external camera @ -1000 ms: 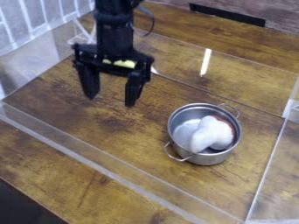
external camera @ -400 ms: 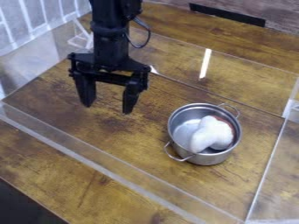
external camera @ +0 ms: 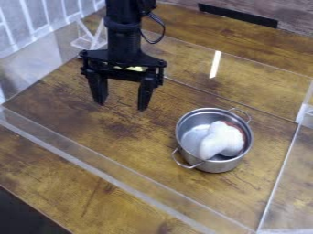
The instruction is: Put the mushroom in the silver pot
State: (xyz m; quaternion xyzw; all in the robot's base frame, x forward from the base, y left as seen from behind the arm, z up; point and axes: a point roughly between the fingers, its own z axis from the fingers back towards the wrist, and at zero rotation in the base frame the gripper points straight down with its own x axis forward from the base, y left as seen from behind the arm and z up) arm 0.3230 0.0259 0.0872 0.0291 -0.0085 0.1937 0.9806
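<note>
The mushroom (external camera: 221,139), pale and rounded, lies inside the silver pot (external camera: 214,140), which stands on the table (external camera: 98,146) toward its right edge. The task looks done. The gripper (external camera: 123,95) hangs well apart, nearer the table's far left corner, its fingers (external camera: 98,90) spread wide and holding nothing. One risk, I judge: a low sweep rightward could knock the pot over.

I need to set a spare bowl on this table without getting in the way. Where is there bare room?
Bare wood lies along the near edge, left of the silver pot and in front of the end effector. The far right, behind the pot, is also free. The pot already holds the mushroom; avoid the spot under the open end effector.
</note>
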